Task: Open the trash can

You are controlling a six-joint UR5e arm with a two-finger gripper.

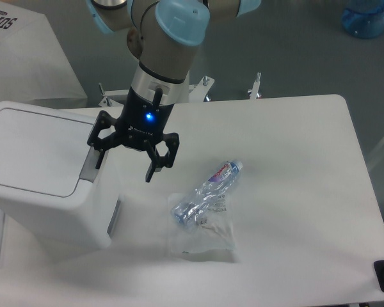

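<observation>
The trash can (pixel 38 192) is a large boxy white bin at the left of the table. Its flat white lid (pixel 32 150) is down and closed. A grey push-button strip (pixel 89 166) runs along the lid's right edge. My gripper (pixel 125 167) hangs from the arm just right of the bin, over its right edge. Its black fingers are spread open and hold nothing. The left fingertip (pixel 100 163) is right beside the button strip; I cannot tell if it touches.
A crushed clear plastic bottle (pixel 207 192) with a blue cap lies at the table's middle, on a clear plastic bag (pixel 201 233). A blue water jug (pixel 369 16) stands on the floor at far right. The table's far edge (pixel 275 98) has metal clamps.
</observation>
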